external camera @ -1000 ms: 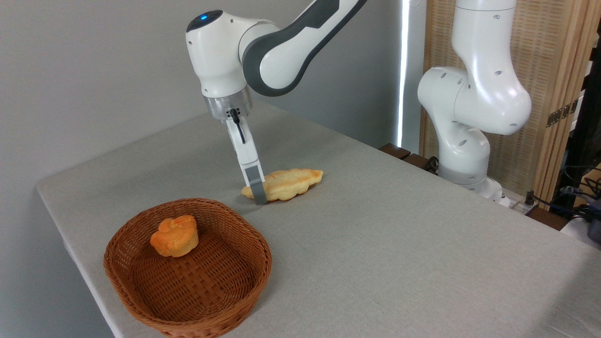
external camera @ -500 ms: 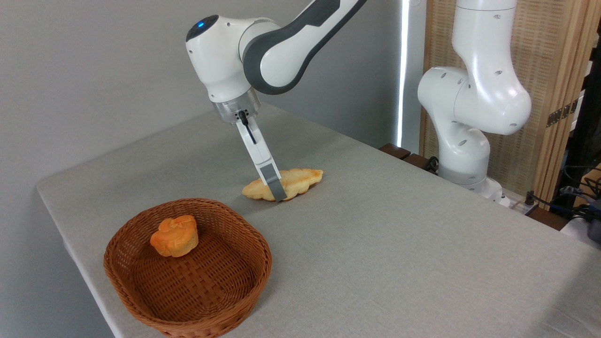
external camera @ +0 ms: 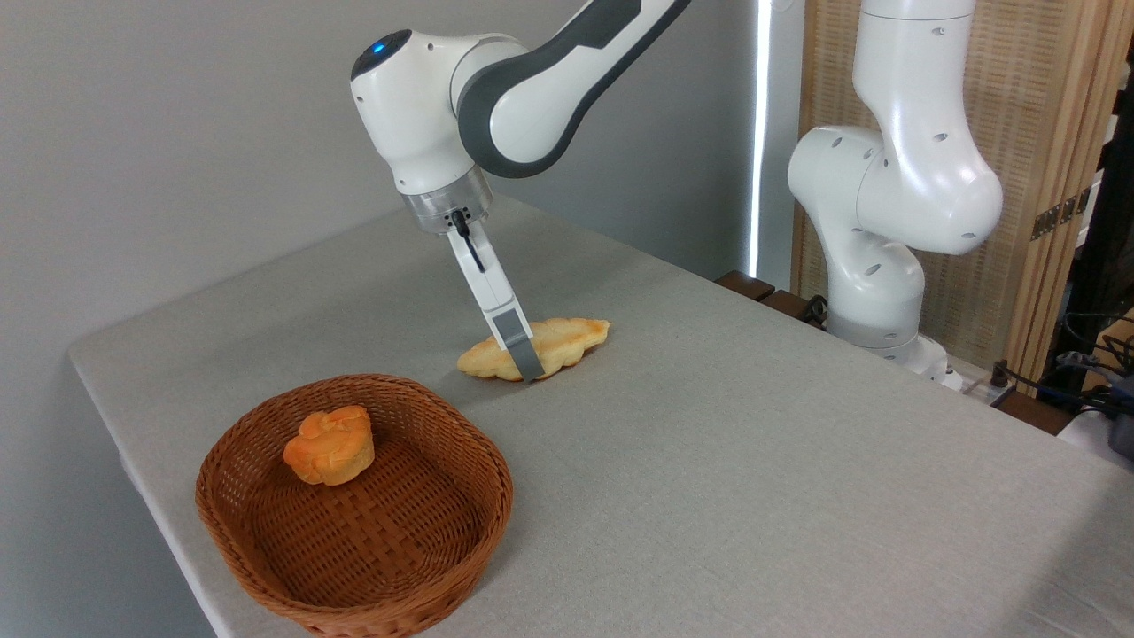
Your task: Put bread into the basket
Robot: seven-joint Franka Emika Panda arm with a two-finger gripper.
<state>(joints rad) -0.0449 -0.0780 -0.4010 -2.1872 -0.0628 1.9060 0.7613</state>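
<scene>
Lying on the grey table (external camera: 709,461), the bread (external camera: 558,344) is seen beyond the basket (external camera: 266,549) and apart from it, with one end pointing to the basket and the other end slightly raised. The gripper (external camera: 530,368) is tilted and is lowered across the middle of the loaf; only the near finger (external camera: 514,335) is shown clearly, its grey pad set at the front side of the bread, so it cannot be told how far the jaws are closed or whether the loaf is held. A small orange bun (external camera: 330,455) is placed inside the basket, near its far wall. No brand, label or readable writing is found anywhere; only a blue light (external camera: 383,42) is seen on the arm. Compared with half a second ago, almost nothing is changed: the gripper and the loaf are kept in nearly the same place.
</scene>
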